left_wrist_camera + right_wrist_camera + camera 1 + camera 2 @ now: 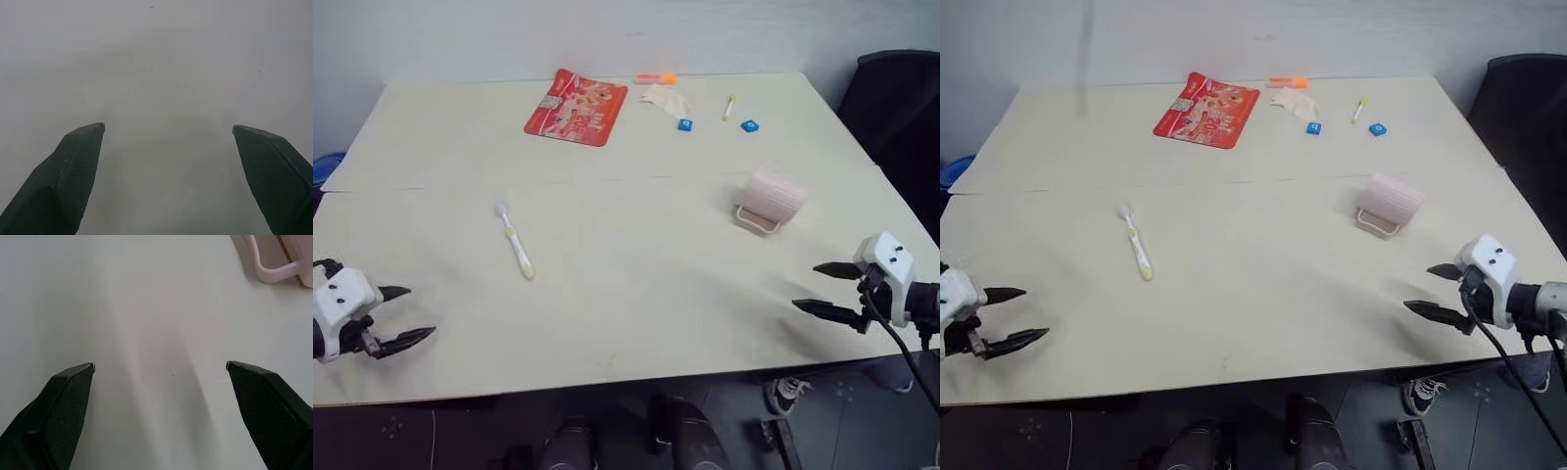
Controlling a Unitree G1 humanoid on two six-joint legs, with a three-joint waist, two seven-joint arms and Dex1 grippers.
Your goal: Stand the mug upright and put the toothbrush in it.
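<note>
Nothing started yet, judging by the layout: the surface (pixel 607 294) carries everything untouched, both hands empty at the near edge. Red printed pouch (pixel 576 107) sits at the far side; it has graphics and what looks like a code patch, but no writing I can read. The mug (pixel 769 199) lies on its side right of centre, ribbed wall up, loop handle toward the near edge, mouth facing away so the inside isn't visible. Left hand (pixel 406 315) hovers at the near-left corner with fingers spread wide, holding nothing; right hand (pixel 827 289) hovers at the near-right edge, likewise spread and empty, with the mug's handle just ahead of it in the right wrist view. The toothbrush (pixel 515 240) lies flat left of centre, white head away, yellow handle nearer, well apart from the mug. Far-side small stuff: a crumpled pale wrapper (pixel 664 97), an orange item (pixel 656 77), a short yellow-and-white stick (pixel 729 106), two blue cubes (pixel 685 124) with marks too small to read. Step in hand: righting the mug. Next move as I see it: right hand goes forward, takes the mug by its wall or handle, tips it onto its base; the left hand is nearer the toothbrush.
</note>
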